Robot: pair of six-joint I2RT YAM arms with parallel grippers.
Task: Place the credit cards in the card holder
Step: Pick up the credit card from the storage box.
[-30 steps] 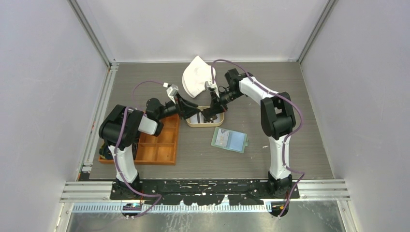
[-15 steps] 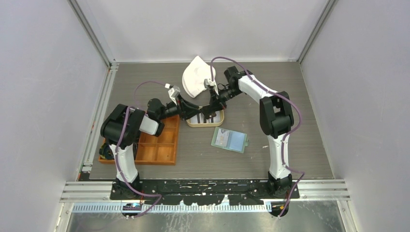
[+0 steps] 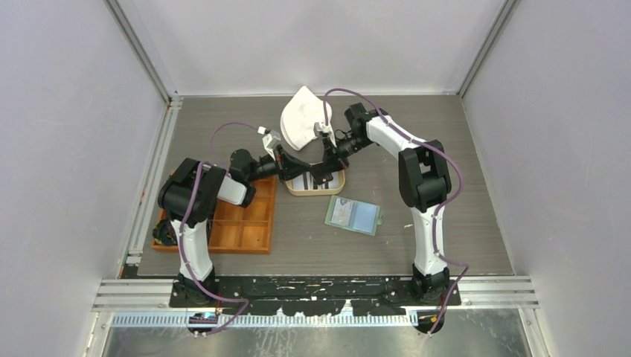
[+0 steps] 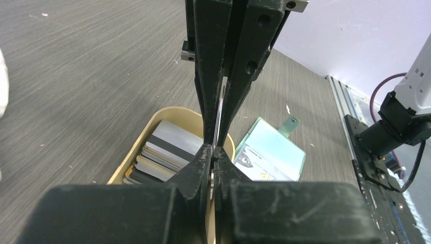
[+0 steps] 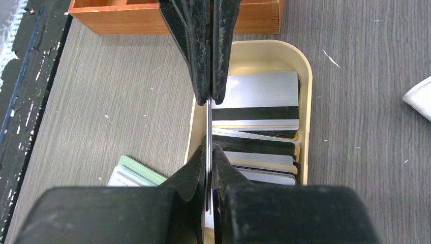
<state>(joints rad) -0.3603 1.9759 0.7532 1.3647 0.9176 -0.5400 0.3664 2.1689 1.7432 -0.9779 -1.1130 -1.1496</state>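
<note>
A stack of credit cards [image 5: 259,101] lies in an oval tan tray [image 3: 316,191]. Both grippers meet above it, tip to tip. A black credit card [image 5: 209,127] stands on edge between them. My right gripper [image 5: 209,150] is shut on one end of it, and my left gripper [image 4: 212,148] is shut on the other end. In the left wrist view the same card [image 4: 219,114] shows as a thin line running up into the right fingers [image 4: 244,66]. The sage-green card holder [image 3: 353,216] lies open and flat on the table to the tray's front right, with a card behind its clear pocket [image 4: 264,162].
An orange compartmented tray [image 3: 245,219] sits left of the tan tray, under the left arm. A white cloth-like object [image 3: 301,119] lies behind the grippers. The table's metal rail [image 4: 350,117] runs past the card holder.
My left gripper has moved a little toward the right one and shut on the free end of the card. The right gripper has kept its hold and barely moved.
</note>
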